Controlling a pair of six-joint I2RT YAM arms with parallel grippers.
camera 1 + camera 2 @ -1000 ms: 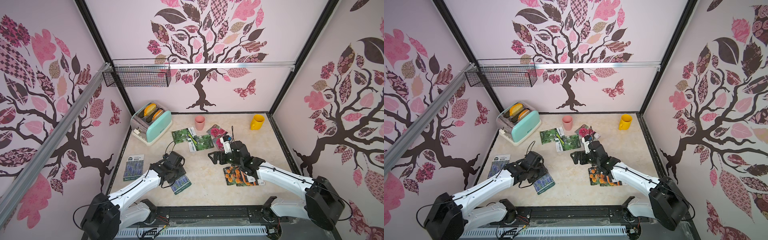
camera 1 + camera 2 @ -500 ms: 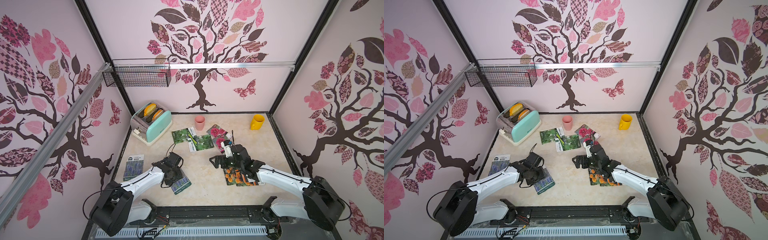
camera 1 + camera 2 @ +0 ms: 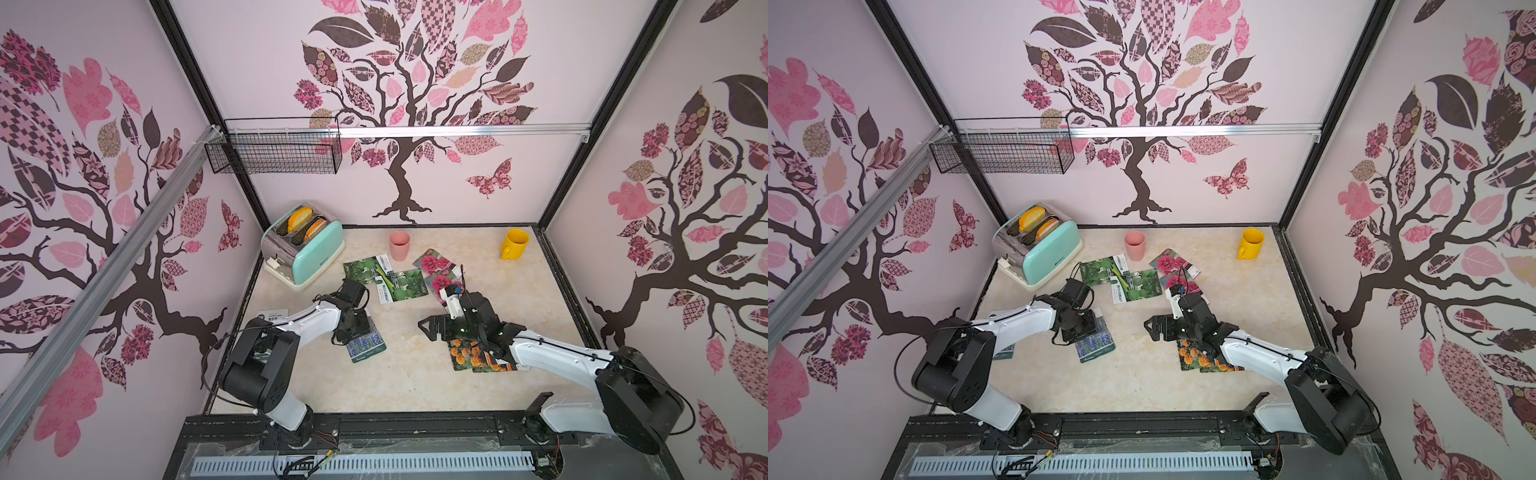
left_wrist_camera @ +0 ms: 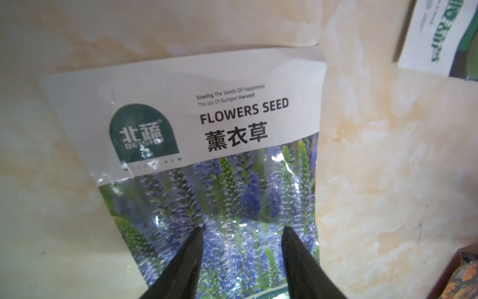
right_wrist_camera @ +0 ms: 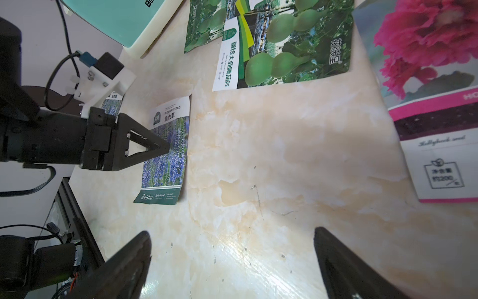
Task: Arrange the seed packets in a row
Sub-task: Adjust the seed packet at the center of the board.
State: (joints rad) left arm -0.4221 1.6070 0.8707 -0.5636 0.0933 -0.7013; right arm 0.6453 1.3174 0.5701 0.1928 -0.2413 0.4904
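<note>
Your left claw (image 4: 243, 229) is about half open. The two black tips stand apart over the flower photo of a lavender packet (image 4: 207, 168), and they hold nothing. I cannot tell if the tips touch the foil or hang just above it. This packet lies flat on the tabletop (image 3: 415, 386), left of the centre, with its white strip to the far side.

Your right claw (image 5: 231, 231) is wide open over bare tabletop near the centre, and it holds nothing.

In both top views the left claw (image 3: 355, 328) hides its own tips, so only the left wrist view shows the gap. The right wrist view shows this claw (image 5: 155, 150) from the side, with the tip at the lavender packet (image 5: 165, 152), and a second lavender packet (image 5: 113, 102) partly hidden behind it.

The top views show the marigold packets (image 3: 473, 353), which overlap each other under the right arm. The gourd packets (image 3: 399, 284) overlap at the far centre. The magenta packets (image 3: 434, 264) lie just to their right. The second lavender packet (image 3: 272, 313) is at the left edge, mostly under the left arm.
</note>
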